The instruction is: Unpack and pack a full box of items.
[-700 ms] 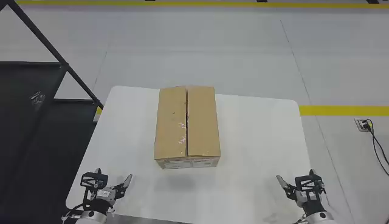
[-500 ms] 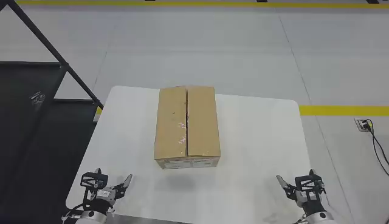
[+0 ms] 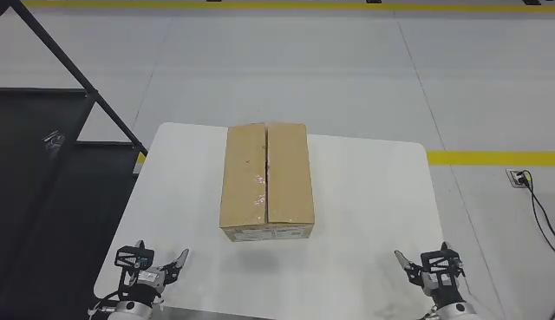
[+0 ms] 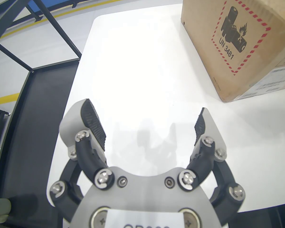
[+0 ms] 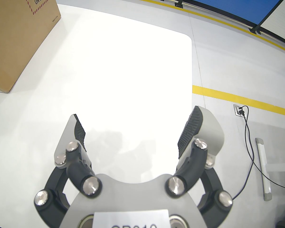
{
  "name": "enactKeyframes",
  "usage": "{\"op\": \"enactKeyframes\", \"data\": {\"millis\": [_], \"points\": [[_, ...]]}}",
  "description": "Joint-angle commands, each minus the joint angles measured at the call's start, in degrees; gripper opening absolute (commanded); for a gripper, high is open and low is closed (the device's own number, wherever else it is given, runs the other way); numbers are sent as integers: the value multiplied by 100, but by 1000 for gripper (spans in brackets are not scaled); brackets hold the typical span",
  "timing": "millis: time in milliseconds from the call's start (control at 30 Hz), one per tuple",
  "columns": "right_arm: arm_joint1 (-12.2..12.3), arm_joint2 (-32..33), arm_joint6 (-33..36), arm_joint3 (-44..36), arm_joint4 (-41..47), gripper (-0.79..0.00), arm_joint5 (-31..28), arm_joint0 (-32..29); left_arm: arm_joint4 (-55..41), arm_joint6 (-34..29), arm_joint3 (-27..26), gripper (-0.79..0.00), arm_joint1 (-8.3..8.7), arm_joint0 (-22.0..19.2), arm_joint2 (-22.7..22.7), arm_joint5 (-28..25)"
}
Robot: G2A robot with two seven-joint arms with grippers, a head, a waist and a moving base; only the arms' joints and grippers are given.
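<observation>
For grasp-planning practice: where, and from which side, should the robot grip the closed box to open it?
Likely a flap edge at the top seam, from above: the flaps meet along that lengthwise line, and the box looks too wide for the jaws.

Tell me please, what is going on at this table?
A two-armed robot faces a closed box that stands in the middle of the table. The flaps are shut, so unpacking has not begun. The left claw and the right claw are both open and empty, over the table's near edge, one on each side and apart from the box.
</observation>
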Motion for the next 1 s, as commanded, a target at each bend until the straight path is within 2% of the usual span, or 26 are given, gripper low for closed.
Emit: {"op": "enactKeyframes", "data": {"millis": [0, 233, 367, 767, 867, 967], "points": [[-10, -16, -33, -14, 54, 0, 27, 35, -62, 153, 23, 0, -17, -85, 11, 131], [-70, -339, -166, -205, -170, 0, 290, 275, -535, 446, 206, 0, -85, -543, 208, 51], [-112, -474, -165, -420, -35, 0, 401, 419, -793, 388, 191, 0, -108, -744, 226, -31], [-122, -478, -61, -489, -27, 0, 495, 439, -800, 310, 153, 0, -106, -777, 218, -102], [-152, -470, -40, -422, 374, 0, 556, 567, -762, 275, 211, 0, -118, -870, 276, -48], [-190, -559, -76, -360, 770, 0, 477, 767, -761, 233, 418, 0, -161, -1210, 446, 236]]}}
